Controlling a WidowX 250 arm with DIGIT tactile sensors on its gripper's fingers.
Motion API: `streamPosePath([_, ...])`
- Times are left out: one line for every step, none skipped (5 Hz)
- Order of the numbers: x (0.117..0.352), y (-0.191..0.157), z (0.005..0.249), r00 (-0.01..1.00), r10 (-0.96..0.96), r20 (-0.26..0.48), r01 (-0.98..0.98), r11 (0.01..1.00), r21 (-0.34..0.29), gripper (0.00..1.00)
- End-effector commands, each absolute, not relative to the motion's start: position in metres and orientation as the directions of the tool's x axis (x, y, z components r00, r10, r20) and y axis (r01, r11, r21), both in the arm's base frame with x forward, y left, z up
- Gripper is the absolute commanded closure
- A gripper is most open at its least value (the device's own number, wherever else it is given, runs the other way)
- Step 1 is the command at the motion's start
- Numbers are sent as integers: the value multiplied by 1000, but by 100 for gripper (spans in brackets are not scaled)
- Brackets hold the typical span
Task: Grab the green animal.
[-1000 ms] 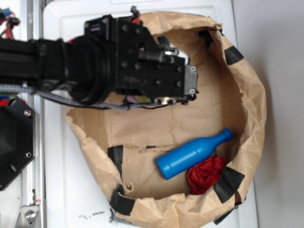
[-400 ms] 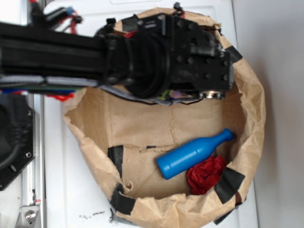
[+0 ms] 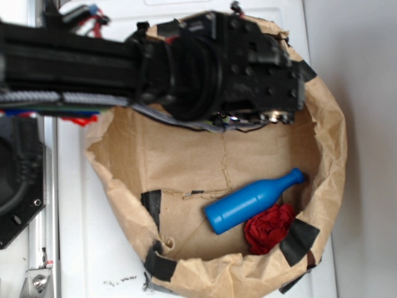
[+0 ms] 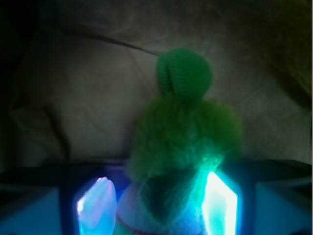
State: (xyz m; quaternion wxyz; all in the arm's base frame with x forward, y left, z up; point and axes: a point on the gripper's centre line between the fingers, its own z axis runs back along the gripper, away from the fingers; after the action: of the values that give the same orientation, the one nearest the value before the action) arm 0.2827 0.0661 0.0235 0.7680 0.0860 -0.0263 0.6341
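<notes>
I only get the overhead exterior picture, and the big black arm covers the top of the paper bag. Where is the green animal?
Observer: The wrist view shows the green animal right in front of the hand, between its two glowing fingers.
Operator: Has the hand closed on it?
Observer: I cannot tell; the fingers flank its lower part, with a gap visible on one side.
Operator: What lies behind it?
Observer: Wrinkled brown paper.

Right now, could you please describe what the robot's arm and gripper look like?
The arm is matte black and boxy, with round screw heads on its wrist housing, a ribbed grey strip along its side, and red, blue and grey cables. In the wrist view, the gripper shows two pale, translucent, wedge-shaped fingers glowing blue-white, set in a dark frame.
</notes>
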Motion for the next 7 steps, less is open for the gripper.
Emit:
streamPosePath([266,42,82,435,893,119,-898,440,-19,100])
streamPosePath([263,10,134,643,765,36,-758,642,-114,100])
streamPosePath([255,-23,189,813,579,-65,-578,786,-219,100])
streamPosePath([254,-43,242,927,350,-133,-374,878,-300,100])
streamPosePath([253,-50,238,991,127,48,-117,977,-180,100])
streamPosePath([257,-22,239,988,-123,91,135,981,-140,100])
streamPosePath([264,5,215,950,-297,99,301,953,-26,100])
